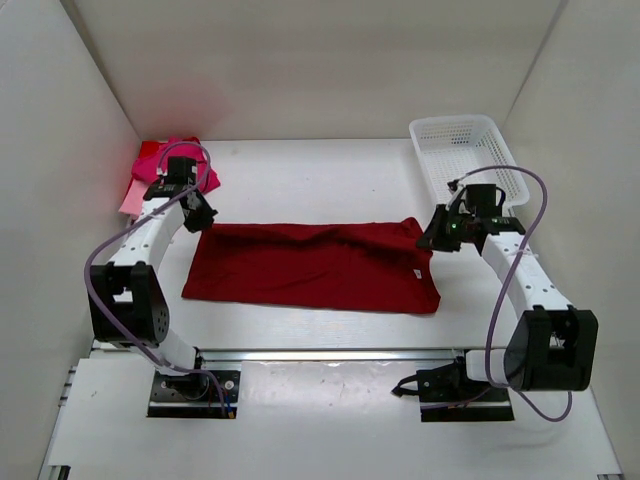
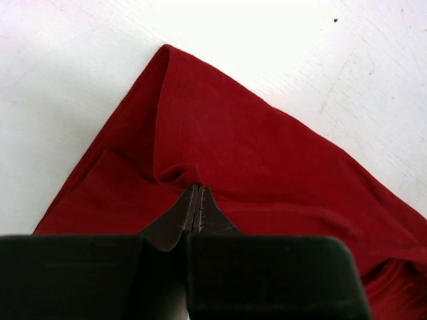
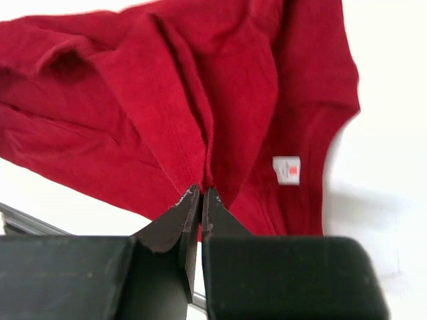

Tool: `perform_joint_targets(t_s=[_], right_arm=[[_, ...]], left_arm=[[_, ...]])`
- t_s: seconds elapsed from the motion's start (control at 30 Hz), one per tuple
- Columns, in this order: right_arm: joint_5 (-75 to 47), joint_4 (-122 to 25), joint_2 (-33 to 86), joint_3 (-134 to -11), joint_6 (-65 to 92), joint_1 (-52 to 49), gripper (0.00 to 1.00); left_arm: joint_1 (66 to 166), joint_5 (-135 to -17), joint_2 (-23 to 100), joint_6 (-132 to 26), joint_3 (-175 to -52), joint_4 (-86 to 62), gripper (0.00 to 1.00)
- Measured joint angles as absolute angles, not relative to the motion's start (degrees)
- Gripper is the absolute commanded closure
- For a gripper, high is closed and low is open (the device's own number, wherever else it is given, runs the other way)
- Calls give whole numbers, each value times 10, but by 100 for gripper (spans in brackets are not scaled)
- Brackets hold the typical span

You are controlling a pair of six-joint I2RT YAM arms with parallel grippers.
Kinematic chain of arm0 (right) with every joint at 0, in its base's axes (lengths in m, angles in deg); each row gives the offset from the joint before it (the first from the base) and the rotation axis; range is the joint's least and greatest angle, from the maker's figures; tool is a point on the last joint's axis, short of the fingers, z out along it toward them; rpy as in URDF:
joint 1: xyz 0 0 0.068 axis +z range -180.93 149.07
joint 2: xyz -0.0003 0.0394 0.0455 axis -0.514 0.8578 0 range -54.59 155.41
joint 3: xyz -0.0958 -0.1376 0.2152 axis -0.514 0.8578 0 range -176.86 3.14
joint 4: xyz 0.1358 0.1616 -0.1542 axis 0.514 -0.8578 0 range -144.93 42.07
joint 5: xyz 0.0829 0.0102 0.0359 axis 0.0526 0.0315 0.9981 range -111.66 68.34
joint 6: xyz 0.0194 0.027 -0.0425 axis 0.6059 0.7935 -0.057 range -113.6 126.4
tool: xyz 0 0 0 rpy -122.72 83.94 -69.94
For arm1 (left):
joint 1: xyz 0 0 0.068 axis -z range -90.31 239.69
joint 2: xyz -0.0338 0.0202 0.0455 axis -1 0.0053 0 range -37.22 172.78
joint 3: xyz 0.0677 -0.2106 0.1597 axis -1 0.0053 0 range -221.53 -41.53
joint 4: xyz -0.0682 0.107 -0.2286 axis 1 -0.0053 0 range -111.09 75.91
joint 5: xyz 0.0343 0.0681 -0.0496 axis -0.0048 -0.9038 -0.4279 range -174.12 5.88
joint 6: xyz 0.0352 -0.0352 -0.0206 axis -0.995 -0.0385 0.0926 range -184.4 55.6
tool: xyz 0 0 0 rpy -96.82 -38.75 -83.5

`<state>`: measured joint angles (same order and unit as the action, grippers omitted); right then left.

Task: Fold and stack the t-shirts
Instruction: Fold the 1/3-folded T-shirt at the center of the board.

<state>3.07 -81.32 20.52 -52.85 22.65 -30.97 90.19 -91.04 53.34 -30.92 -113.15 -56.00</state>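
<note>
Left gripper (image 2: 194, 193) and right gripper (image 3: 202, 195) clench thin pinches of the crimson t-shirt (image 1: 320, 268); either slipping could skew the fold.

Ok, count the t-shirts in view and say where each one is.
3. The dark crimson t-shirt lies spread mid-table. The hot pink t-shirt and the pale pink t-shirt are piled in the far-left corner; others could be hidden underneath.

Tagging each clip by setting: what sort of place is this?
Probably a lab test enclosure, not a home: plain white walls box in a white table with a dark crimson cloth t-shirt and a white plastic mesh basket.
</note>
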Motion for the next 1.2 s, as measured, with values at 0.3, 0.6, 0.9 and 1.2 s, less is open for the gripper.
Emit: perform_joint_targets(t_s=[0.3, 0.6, 0.9, 1.2], right_arm=[[-2, -789, 132, -440, 212, -306, 99], [-34, -783, 71, -366, 209, -289, 100], [-74, -790, 63, -330, 218, -256, 100], [-107, -821, 83, -310, 249, -221, 84]], left_arm=[[883, -923, 510, -316, -1117, -546, 100], [863, -925, 544, -316, -1132, -544, 100], [861, -926, 544, -321, -1100, -537, 100], [861, -933, 543, -326, -1050, -530, 92]])
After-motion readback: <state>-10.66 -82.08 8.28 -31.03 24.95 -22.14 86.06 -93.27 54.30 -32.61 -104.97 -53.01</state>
